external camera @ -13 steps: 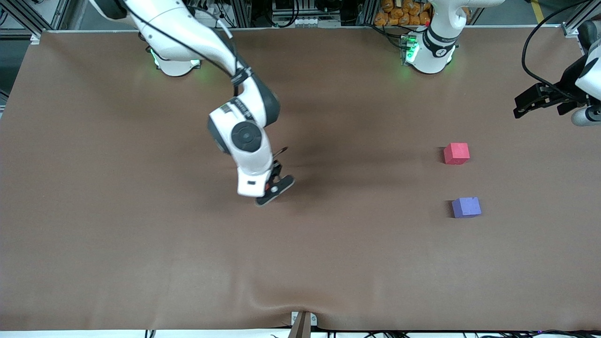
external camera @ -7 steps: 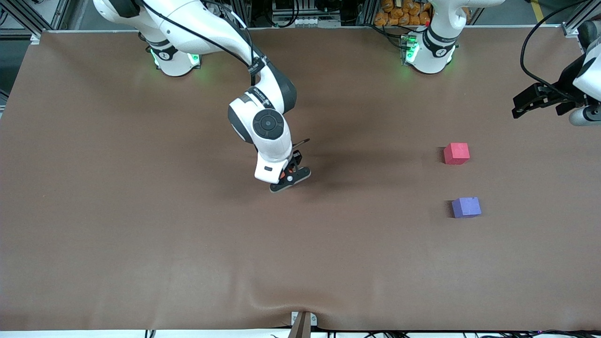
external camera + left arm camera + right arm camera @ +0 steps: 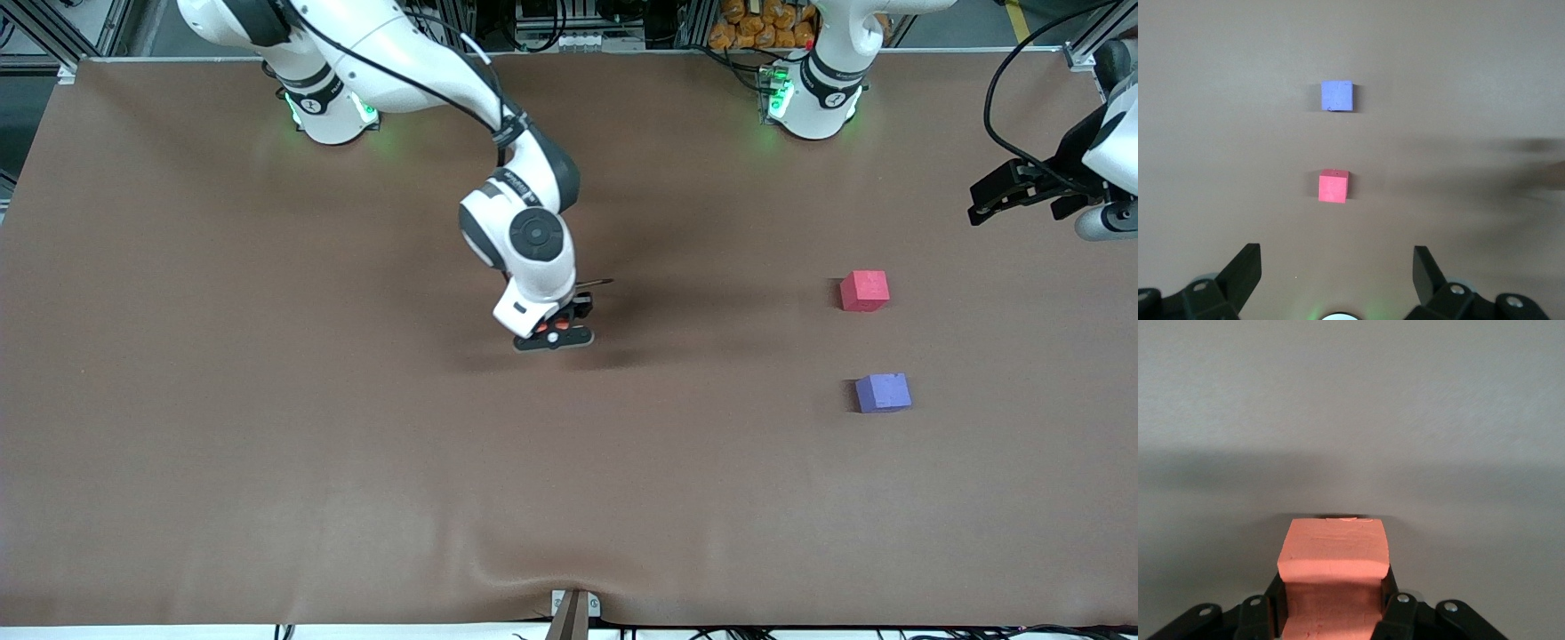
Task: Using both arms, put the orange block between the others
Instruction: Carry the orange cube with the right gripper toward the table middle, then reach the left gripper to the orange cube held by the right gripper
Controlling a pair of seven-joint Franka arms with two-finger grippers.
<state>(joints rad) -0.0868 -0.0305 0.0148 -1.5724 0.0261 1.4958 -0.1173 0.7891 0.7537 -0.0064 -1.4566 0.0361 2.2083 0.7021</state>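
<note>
Now the right gripper [image 3: 553,335] hung over the middle of the brown worktop [image 3: 267,400], and its fingers [image 3: 1395,613] were clenched on the orange block [image 3: 1335,570]. The block sat between the two fingers and stood out past their tips. The pinkish-red cube [image 3: 864,291] and the purple-blue cube [image 3: 883,392] lay toward the left arm's end of the worktop, apart from each other, the purple-blue one nearer to the front camera. The left gripper [image 3: 1337,267] waited above the worktop near the pinkish-red cube, its fingers [image 3: 1245,270] spread wide and holding nothing.
</note>
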